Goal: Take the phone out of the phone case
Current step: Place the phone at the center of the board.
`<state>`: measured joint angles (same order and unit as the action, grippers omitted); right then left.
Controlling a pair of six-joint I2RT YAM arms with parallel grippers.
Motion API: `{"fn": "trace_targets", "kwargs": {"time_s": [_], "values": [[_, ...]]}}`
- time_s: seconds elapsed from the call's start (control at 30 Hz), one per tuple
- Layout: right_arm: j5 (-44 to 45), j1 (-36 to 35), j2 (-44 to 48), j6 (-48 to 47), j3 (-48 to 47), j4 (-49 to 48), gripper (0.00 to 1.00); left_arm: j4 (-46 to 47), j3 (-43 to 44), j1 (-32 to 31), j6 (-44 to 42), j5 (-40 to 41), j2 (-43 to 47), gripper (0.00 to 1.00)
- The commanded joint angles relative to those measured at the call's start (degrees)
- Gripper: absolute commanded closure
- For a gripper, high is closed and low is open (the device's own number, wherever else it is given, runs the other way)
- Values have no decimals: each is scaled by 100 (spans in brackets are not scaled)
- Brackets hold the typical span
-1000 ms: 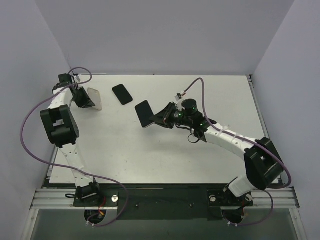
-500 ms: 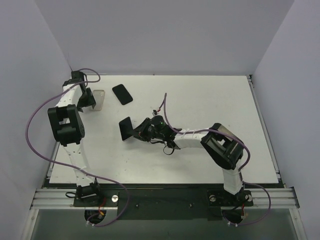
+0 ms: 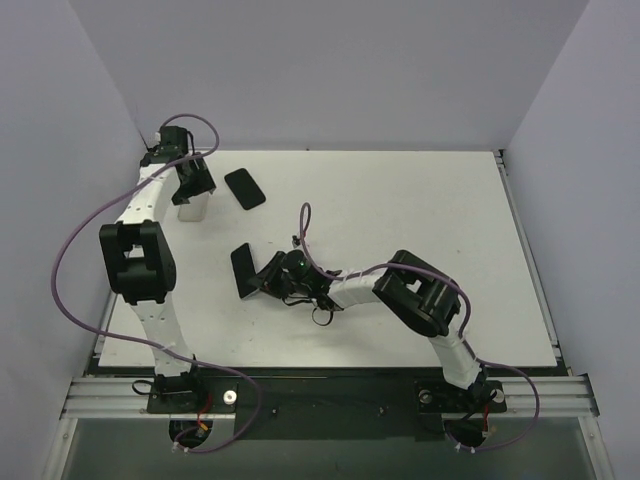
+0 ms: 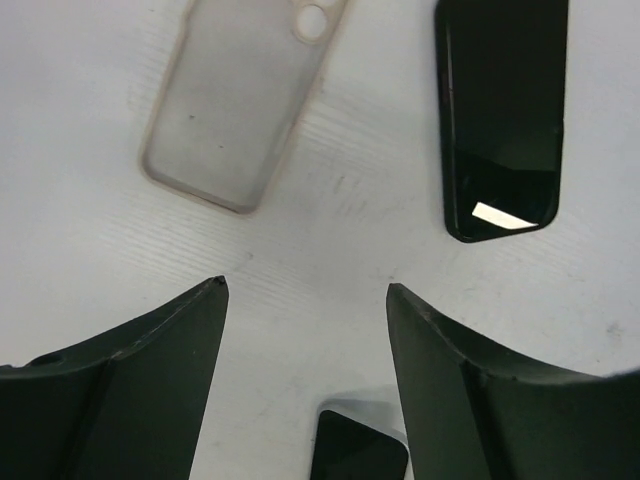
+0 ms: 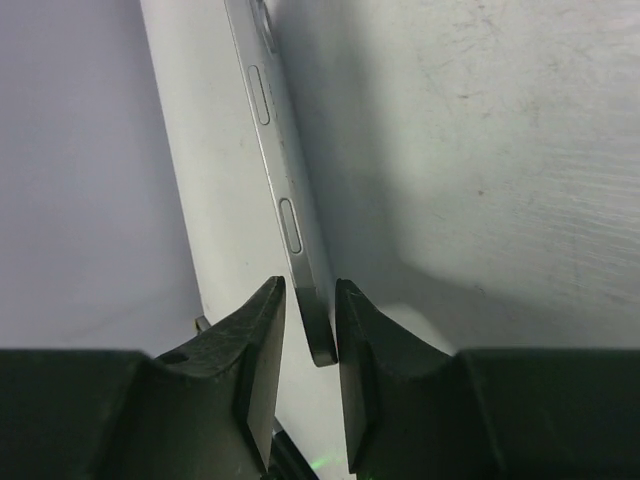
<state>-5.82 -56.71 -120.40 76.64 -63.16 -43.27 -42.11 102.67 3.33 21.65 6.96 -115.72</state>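
White table (image 3: pixel 400 200): translucent phone case (image 4: pixel 240 100) empty; right hand (image 5: pixel 310 305) pinches silver-edged phone (image 5: pixel 279 170).

No text, brand or number can be read, nothing legible is seen on the translucent soft phone case (image 4: pixel 235 105), the glossy black flat phone (image 4: pixel 500 110), the thin silver-edged phone (image 5: pixel 285 200).

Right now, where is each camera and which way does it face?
Top external: above, behind the robot, facing down on the table; left arm, right arm show.
Left wrist: looks down past open left gripper at clear phone case, black phone.
Right wrist: looks along the right gripper, shut on a held phone.
First two share case and black phone.
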Motion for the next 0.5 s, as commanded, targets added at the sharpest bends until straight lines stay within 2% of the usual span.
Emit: {"fn": "trace_targets", "kwargs": {"time_s": [0.0,0.13,0.3,0.47], "values": [[389,-121,289,-342,23,352,75,352,7,-455,471,-248,-64,22],[328,-113,438,-579,75,669,61,230,209,-693,586,86,-301,17],[-40,-60,780,-1273,-48,1249,53,273,481,-966,718,367,-565,14],[-331,186,1509,-1940,408,1539,43,-105,1044,-1212,857,1087,-1022,12]]}}
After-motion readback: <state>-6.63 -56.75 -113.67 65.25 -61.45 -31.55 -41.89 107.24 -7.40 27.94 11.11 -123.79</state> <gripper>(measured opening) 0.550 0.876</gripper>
